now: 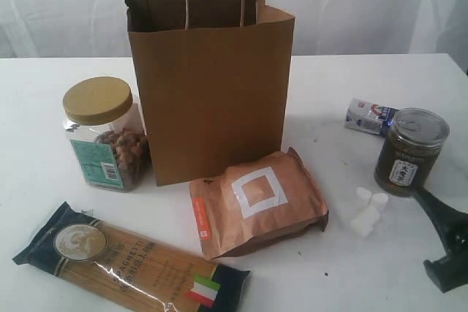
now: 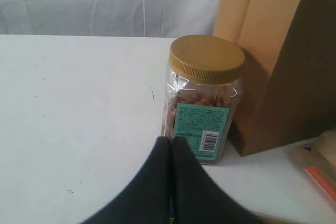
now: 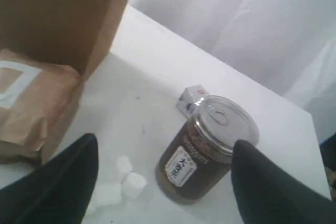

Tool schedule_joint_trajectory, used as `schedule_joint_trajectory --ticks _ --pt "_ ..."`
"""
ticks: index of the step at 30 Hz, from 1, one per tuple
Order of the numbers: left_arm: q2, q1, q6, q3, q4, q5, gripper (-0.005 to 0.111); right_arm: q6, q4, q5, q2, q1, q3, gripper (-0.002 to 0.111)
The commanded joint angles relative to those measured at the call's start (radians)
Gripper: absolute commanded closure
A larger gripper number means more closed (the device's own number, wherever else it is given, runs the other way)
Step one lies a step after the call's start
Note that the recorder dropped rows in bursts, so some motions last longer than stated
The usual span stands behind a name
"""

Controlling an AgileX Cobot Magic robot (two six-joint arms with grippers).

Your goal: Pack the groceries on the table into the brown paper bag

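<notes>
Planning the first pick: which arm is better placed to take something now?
Right, probably. The right gripper is open and aimed at the dark silver-lidded jar, which shows between its fingers; the left gripper is shut, facing the nut jar.

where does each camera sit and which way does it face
Exterior view: raised in front of the table, facing the brown paper bag; right claw at its lower right edge.
Left wrist view: on the left arm, looking past the shut left claw at the nut jar beside the bag.
Right wrist view: on the right arm, looking down between the open right claw's fingers at the dark jar and marshmallows.
Shared: left wrist and exterior views both show nut jar and bag.
</notes>
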Motion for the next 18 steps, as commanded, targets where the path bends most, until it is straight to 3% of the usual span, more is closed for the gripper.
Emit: schedule_joint_trajectory --ticks 1,5,9,13,18 --pt "-0.006 -0.008 -0.006 0.004 -0.012 0.006 0.107 0.204 -0.066 -0.12 0.134 -0.041 0.003 0.042" --pt "-0.006 -0.008 -0.006 0.004 -0.012 0.006 0.107 0.419 -0.096 -0.22 0.271 -0.089 0.003 0.042" --pt "-0.006 -0.008 -0.006 0.004 -0.012 0.006 0.107 0.427 -0.071 -0.356 0.403 -0.142 0.003 0.042" --pt "-0.006 -0.008 -0.006 0.004 -0.012 0.006 0.107 0.427 -0.151 -0.364 0.479 -0.144 -0.011 0.041" --pt "-0.006 -0.008 -0.006 0.004 -0.012 0.008 0.107 0.427 -0.149 -0.383 0.573 -0.144 -0.017 0.026"
